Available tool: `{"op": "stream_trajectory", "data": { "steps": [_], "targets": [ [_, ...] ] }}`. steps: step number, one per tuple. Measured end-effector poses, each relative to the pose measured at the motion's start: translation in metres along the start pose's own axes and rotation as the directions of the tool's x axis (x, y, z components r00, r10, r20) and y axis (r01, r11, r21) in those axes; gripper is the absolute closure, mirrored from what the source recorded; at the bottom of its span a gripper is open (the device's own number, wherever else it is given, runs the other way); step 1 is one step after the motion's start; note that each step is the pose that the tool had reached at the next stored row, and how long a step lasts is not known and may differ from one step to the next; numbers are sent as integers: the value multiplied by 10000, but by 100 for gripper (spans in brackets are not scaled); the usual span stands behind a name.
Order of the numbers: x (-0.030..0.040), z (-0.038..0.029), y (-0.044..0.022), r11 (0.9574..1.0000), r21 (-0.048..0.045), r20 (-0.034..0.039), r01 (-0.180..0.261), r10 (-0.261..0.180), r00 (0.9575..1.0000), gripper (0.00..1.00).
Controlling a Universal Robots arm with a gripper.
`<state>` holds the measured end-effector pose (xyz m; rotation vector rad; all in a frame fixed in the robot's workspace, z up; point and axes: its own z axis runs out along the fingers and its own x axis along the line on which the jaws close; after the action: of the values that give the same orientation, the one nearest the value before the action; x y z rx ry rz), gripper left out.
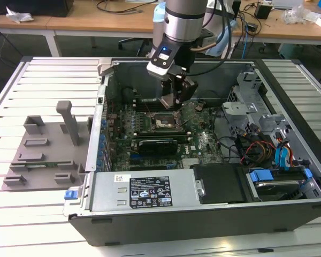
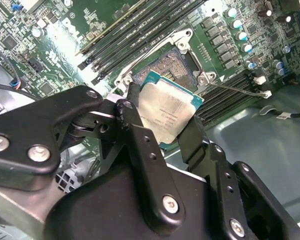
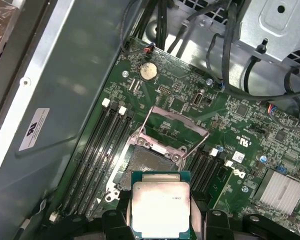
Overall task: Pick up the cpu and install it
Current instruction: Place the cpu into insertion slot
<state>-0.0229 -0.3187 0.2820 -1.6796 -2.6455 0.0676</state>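
The cpu [image 2: 166, 114] [image 3: 160, 205] is a flat square chip with a silver-grey metal top and a teal rim. My gripper [image 2: 162, 117] is shut on the cpu, one black finger [image 2: 132, 125] on each of two opposite edges. It hangs a little above the open socket [image 2: 172, 65] [image 3: 147, 162] on the green motherboard [image 3: 230, 125], whose metal load frame [image 3: 172, 127] is swung up. In the exterior view my gripper [image 1: 175, 99] reaches down into the open computer case over the socket [image 1: 161, 123].
Memory slots [image 3: 97, 150] flank the socket. Cables [image 1: 251, 144] and a drive cage [image 1: 257, 107] fill the case on the exterior view's right. A grey fixture [image 1: 45, 147] lies on the slatted table at that view's left. The power supply [image 1: 150, 190] sits along the case's near side.
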Motion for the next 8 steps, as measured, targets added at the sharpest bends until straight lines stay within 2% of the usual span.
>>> {"op": "stream_trajectory", "data": {
  "steps": [8],
  "targets": [
    [0, 0, 0, 9987, 20, 3, -513, 513, 9987, 45]
  ]
}}
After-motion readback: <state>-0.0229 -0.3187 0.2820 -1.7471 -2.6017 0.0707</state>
